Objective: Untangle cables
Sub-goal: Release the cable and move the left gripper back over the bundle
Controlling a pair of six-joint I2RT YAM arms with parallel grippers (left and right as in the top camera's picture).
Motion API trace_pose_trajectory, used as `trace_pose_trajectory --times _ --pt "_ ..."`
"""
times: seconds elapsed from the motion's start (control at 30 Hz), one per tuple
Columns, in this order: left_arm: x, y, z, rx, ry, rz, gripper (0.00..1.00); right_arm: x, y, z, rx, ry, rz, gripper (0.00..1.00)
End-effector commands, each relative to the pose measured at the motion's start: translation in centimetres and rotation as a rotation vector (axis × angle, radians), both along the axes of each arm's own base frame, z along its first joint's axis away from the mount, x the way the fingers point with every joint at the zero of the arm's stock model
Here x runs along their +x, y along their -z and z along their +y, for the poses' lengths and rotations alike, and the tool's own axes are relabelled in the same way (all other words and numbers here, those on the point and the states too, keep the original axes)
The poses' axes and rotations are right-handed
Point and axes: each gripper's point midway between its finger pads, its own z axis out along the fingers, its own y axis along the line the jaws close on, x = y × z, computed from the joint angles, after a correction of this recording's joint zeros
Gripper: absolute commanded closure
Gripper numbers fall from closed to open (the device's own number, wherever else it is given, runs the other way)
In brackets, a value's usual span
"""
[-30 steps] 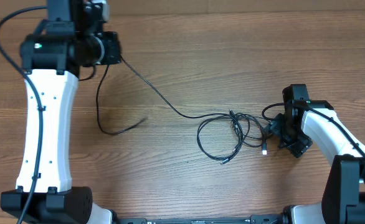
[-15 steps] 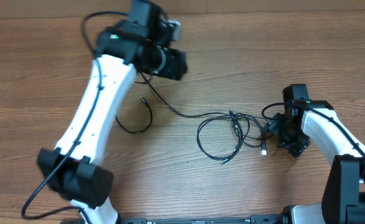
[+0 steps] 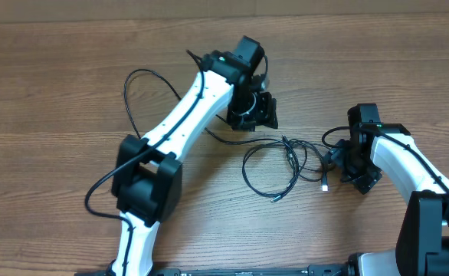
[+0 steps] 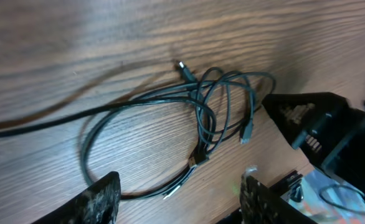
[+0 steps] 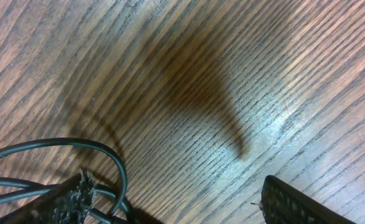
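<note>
Left arm (image 3: 186, 107) has swung in from the far left of the table (image 3: 56, 61) and now hovers right over the knot, which is still mostly a knot.

The cables (image 4: 201, 118) sit mid-table as a bundle of overlapping loops, with one strand trailing off left and a silver-tipped plug (image 4: 245, 133) poking out. Left fingers (image 4: 98, 199) are spread and empty above it. Right fingers (image 5: 294, 202) are spread wide at its right edge, strands running beside one, nothing pinched. My guess is one strand's partly freed and the rest is still to do.
</note>
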Motion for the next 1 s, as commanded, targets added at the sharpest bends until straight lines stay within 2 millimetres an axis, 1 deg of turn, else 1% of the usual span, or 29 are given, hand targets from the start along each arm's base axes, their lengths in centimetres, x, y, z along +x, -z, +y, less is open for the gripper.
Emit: trace_pose_trajectory --times 0.0,0.1,0.2,0.3,0.33,0.47,0.73,0.87,0.97 --pt "-0.7 2.2 -1.9 0.016 -0.100 0.119 0.39 0.3 0.0 -0.1 -0.001 -0.005 -0.004 0.16" --pt "-1.0 3.7 -2.5 0.039 -0.147 0.171 0.38 0.3 0.0 -0.1 -0.001 -0.005 -0.004 0.16" --pt "-1.1 4.9 -3.4 0.045 -0.173 0.191 0.40 0.3 0.0 -0.1 -0.001 -0.005 -0.004 0.16" --pt "-0.7 5.1 -4.1 0.034 -0.178 0.166 0.43 0.3 0.0 -0.1 -0.001 -0.005 -0.004 0.16" --pt "-0.3 5.2 -4.2 0.040 -0.181 0.139 0.44 0.3 0.0 -0.1 -0.001 -0.005 -0.004 0.16" --pt "0.8 6.1 -3.6 0.119 -0.196 0.044 0.45 0.2 0.0 -0.1 0.000 -0.005 -0.001 0.16" --pt "-0.5 6.2 -4.9 0.138 -0.225 0.058 0.45 0.2 0.0 0.1 0.011 -0.005 -0.001 0.15" --pt "-0.5 6.5 -4.8 0.168 -0.235 0.037 0.46 0.2 0.0 0.1 0.012 -0.021 0.000 0.15" --pt "-0.7 6.7 -4.6 0.179 -0.261 0.054 0.47 0.2 0.0 0.2 0.018 -0.028 0.001 0.15"
